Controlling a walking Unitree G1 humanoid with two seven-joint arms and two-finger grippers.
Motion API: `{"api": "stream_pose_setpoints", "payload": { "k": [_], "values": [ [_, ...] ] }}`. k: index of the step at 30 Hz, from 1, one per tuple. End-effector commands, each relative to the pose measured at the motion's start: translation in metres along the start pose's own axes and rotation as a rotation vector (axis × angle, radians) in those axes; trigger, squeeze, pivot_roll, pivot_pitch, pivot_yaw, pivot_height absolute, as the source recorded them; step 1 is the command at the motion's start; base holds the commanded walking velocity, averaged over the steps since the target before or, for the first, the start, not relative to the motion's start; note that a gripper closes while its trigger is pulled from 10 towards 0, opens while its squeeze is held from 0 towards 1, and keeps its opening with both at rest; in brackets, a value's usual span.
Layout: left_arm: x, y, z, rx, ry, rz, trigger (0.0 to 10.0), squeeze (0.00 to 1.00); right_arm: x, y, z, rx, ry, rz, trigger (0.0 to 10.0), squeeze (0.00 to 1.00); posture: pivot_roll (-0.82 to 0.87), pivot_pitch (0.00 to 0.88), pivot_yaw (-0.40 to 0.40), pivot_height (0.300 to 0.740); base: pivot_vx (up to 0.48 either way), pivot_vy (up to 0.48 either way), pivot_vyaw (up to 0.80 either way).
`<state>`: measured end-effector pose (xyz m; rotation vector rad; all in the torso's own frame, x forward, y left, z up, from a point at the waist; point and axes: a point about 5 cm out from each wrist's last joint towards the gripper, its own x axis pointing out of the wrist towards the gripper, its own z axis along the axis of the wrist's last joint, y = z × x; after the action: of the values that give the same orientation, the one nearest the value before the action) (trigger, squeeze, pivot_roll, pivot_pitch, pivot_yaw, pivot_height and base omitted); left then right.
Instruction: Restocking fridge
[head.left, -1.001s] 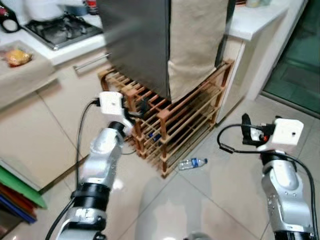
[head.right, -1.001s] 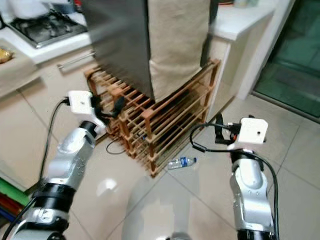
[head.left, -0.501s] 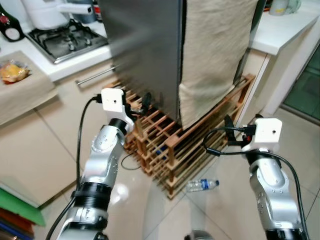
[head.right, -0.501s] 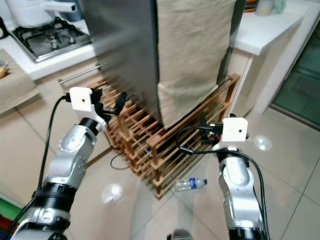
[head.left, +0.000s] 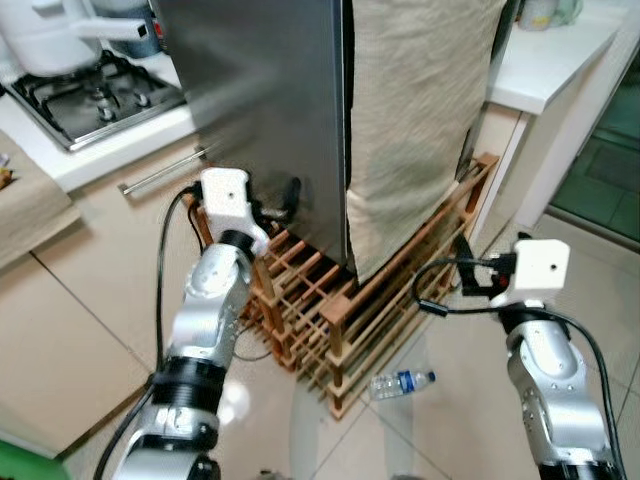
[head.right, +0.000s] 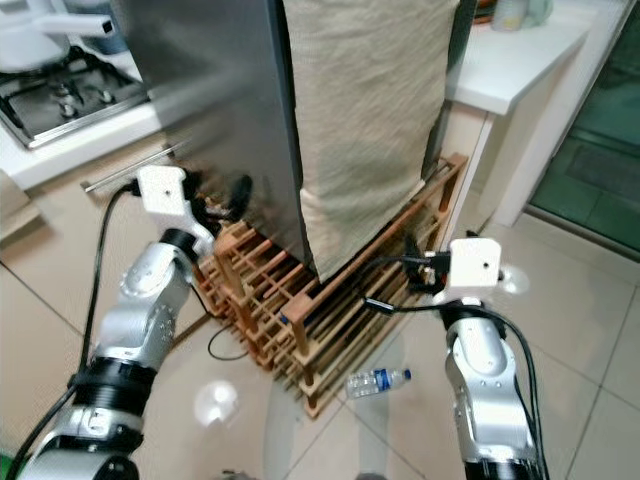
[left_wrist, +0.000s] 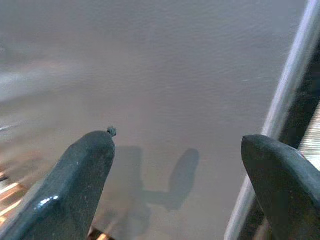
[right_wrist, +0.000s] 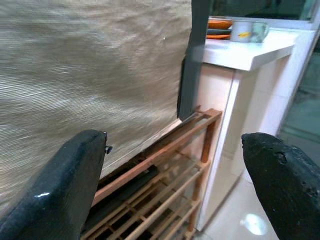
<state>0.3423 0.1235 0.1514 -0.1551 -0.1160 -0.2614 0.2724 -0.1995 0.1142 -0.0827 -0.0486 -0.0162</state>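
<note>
Two tools are raised in front of the fridge (head.left: 270, 110). The left tool (left_wrist: 177, 185) is spread wide with nothing between its fingers, facing the grey steel side panel of the fridge close up — its shadow falls on the panel. The right tool (right_wrist: 175, 185) is likewise spread wide and holds nothing; it faces the beige cloth (head.left: 420, 120) draped down the fridge front. The fridge stands on a wooden slatted rack (head.left: 340, 320) on the tiled floor (head.left: 450, 420). A small plastic water bottle (head.left: 400, 382) lies on its side on the floor, just beside the near corner of the rack. A gas hob (head.left: 95, 95) sits on the white desk (head.left: 110, 145) left of the fridge.
</note>
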Motion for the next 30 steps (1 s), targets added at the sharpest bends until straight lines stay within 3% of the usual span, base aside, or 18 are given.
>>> {"api": "stream_pose_setpoints", "payload": {
  "k": [1,17,25,30],
  "values": [
    [0.002,0.003,0.004,-0.006,-0.009,0.004,10.0,0.00,0.002,0.001,0.002,-0.001,-0.012,0.005,10.0,0.00,-0.19,0.000,0.076,0.740,0.000,0.000,-0.69],
    [0.014,0.003,0.012,0.003,-0.009,-0.022,10.0,0.00,0.002,0.000,0.003,-0.001,-0.022,-0.004,10.0,0.00,-0.20,0.000,0.080,0.740,0.000,0.000,-0.71],
    [0.016,0.008,0.008,-0.036,0.026,0.034,10.0,0.00,-0.001,-0.001,0.001,-0.005,-0.017,-0.003,10.0,0.00,-0.20,0.000,0.081,0.740,0.000,0.000,0.00],
    [0.022,0.001,0.005,-0.078,0.049,0.048,10.0,0.00,-0.001,0.000,0.001,-0.007,-0.013,0.000,10.0,0.00,-0.20,0.000,0.079,0.740,0.000,0.000,0.00]
  ]
}}
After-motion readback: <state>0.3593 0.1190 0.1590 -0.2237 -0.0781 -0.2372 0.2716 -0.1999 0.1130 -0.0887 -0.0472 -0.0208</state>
